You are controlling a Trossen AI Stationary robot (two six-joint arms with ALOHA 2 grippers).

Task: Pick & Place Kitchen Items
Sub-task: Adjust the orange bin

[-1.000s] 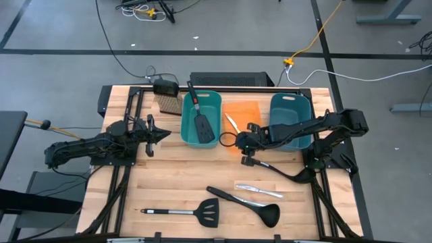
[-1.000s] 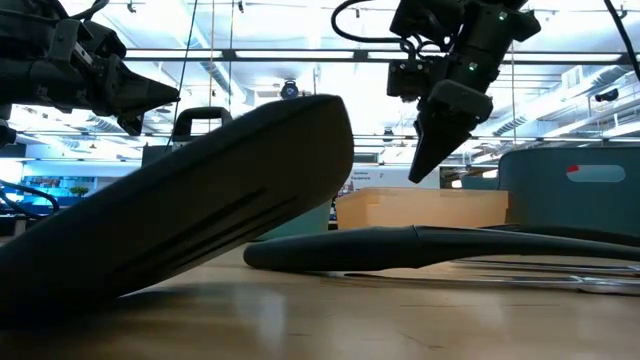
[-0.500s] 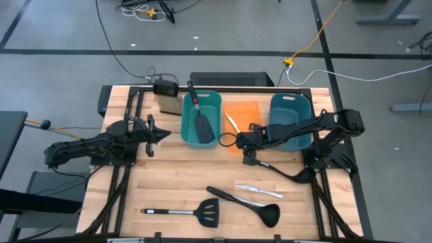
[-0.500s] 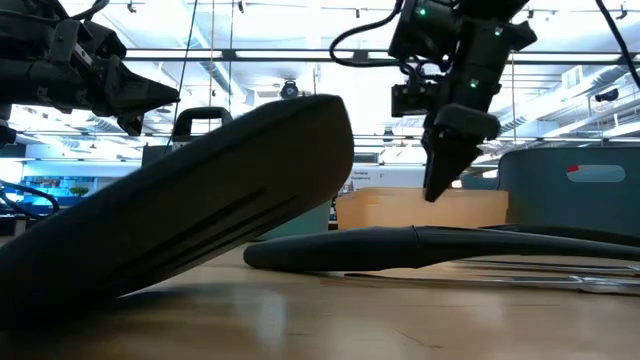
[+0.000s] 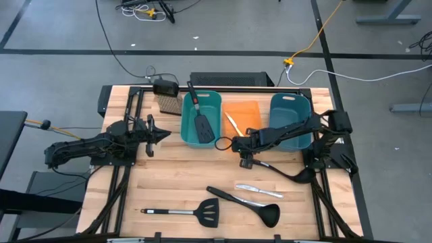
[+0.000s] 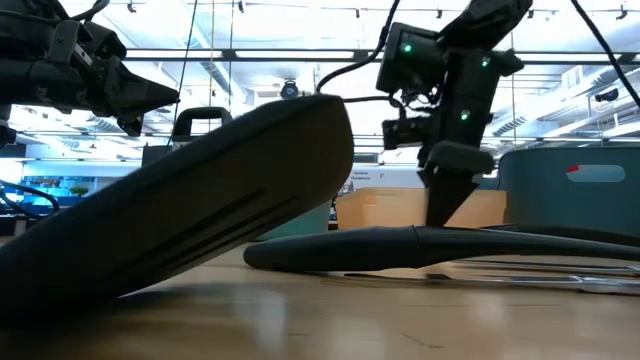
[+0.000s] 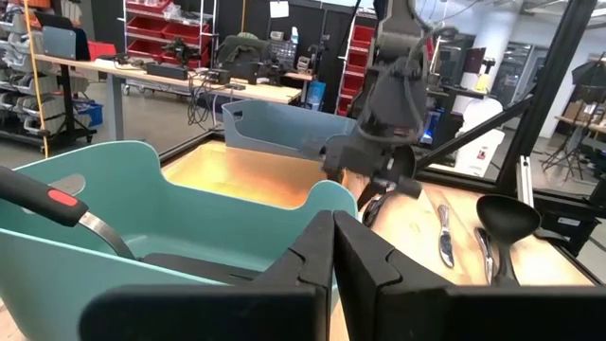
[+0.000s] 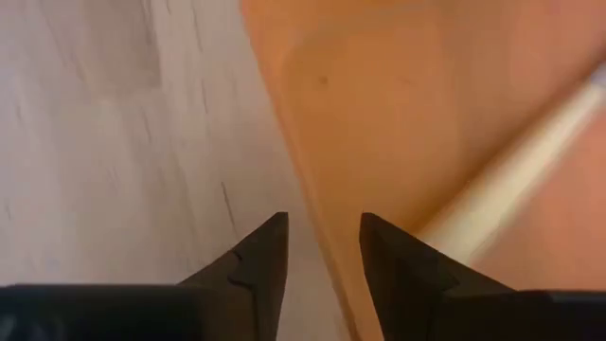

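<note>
Wooden table (image 5: 169, 182) holds an orange bin (image 5: 244, 113); the right gripper (image 5: 244, 162), fingers parted and empty, hangs just before it above a ladle (image 5: 287, 173). Left gripper (image 5: 162, 136) waits closed.

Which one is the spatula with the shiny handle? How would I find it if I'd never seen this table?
Start at the wooden table and look along its front edge, far from the teal bin. The steel-handled spatula lies flat there, left of the black ladle. Its thin silver handle sets it apart: the other spatula has a red-and-black handle and sits in the teal bin.
</note>
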